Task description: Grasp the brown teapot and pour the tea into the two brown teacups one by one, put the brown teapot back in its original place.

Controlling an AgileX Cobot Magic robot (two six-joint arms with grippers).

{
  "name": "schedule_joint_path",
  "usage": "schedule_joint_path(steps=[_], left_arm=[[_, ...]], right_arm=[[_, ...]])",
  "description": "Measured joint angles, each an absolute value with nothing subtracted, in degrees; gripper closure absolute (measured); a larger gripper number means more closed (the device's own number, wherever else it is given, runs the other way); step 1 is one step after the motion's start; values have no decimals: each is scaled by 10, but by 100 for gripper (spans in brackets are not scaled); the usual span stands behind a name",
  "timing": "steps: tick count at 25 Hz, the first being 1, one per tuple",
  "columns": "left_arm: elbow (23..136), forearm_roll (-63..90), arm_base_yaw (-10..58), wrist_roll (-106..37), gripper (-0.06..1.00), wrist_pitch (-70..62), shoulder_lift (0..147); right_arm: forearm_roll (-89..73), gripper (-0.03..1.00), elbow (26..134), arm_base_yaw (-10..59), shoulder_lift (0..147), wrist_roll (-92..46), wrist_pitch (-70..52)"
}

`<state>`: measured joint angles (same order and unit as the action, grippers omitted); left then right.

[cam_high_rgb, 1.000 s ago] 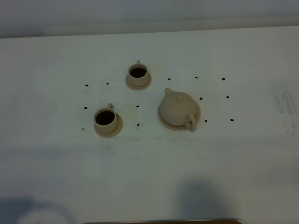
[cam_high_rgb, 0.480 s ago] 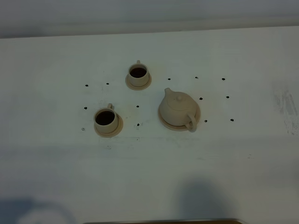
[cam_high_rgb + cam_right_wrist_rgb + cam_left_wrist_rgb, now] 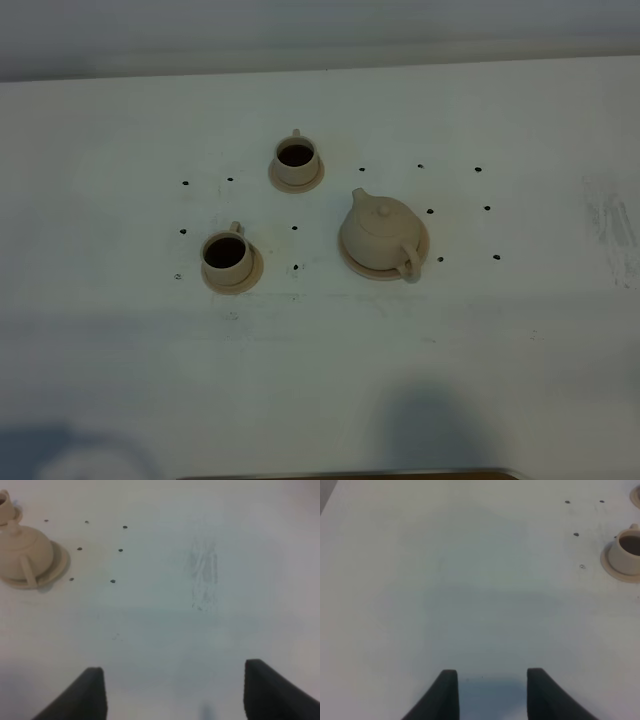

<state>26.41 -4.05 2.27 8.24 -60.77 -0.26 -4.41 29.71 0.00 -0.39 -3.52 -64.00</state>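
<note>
Teapot [image 3: 380, 232] sits upright on its wide saucer [image 3: 421, 243] on the white table [image 3: 520, 330], lid on, loop handle turned toward the right claw [image 3: 175, 692], which hangs well away from it with jaws spread wide and nothing between them. Two teacups [image 3: 296, 160] [image 3: 227, 256], each on a small saucer and each dark with tea, stand beyond the left claw [image 3: 492, 690]; its jaws are parted and empty too, over bare tabletop, the nearer cup [image 3: 626, 552] off to one side.
</note>
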Motion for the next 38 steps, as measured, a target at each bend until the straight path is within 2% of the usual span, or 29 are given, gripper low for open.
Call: schedule_joint_path(steps=[38], left_arm=[[264,-41,23,82,64,-608,-3]], right_arm=[[-44,38,297,0,-4,-35,-640]])
